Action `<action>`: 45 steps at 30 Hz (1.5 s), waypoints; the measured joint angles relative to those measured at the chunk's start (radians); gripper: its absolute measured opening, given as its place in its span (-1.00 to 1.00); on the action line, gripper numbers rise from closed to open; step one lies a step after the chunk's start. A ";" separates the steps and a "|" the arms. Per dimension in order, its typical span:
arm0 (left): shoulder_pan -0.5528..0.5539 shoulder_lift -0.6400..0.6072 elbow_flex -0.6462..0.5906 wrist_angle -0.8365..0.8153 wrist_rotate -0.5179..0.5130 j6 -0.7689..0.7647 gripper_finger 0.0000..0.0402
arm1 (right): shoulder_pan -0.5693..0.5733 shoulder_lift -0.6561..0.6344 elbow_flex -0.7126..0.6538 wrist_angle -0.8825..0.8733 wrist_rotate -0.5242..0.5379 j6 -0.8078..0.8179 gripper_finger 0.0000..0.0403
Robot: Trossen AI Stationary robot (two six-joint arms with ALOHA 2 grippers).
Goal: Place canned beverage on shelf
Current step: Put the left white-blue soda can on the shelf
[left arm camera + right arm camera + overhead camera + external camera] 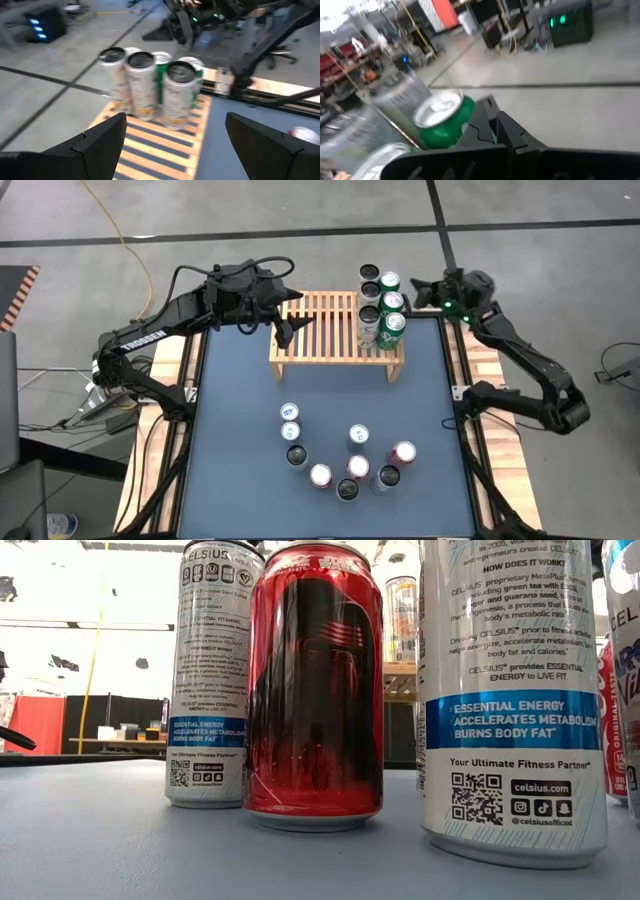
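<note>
Two robot arms reach over a blue table (240,480) toward a slatted wooden shelf (320,330) at its far edge.

Six cans (380,308) crowd the shelf's right end in two rows; the rest of its slats lie bare. The left gripper (290,330), fingers spread wide and grasping nothing, hovers over the shelf's left end, the cans well across from it. The right gripper (420,288), clenched tight and empty, sits just beside the back-row cans, past the table's far right corner. Nine loose cans (345,455) stand clustered toward the near edge, leaving open tabletop between them and the shelf.
</note>
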 joint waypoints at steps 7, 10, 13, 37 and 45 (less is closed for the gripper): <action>-0.016 0.000 0.000 -0.029 0.373 0.003 0.63 | 0.028 -0.198 0.097 -0.262 -0.092 -0.128 -1.00; -0.052 -0.001 0.000 -0.131 0.449 0.006 0.63 | 0.086 -0.262 0.168 -0.458 -0.153 -0.205 -0.99; -0.089 -0.006 0.000 -0.254 0.449 -0.011 0.63 | 0.169 -0.299 0.260 -0.715 -0.206 -0.270 -0.92; -0.422 -0.100 0.000 -0.539 0.197 -0.138 0.63 | 0.682 -0.125 0.433 -1.117 -0.103 -0.045 0.15; -0.463 -0.123 0.000 -0.538 0.121 -0.170 0.63 | 1.019 0.102 0.434 -1.119 -0.095 -0.002 0.15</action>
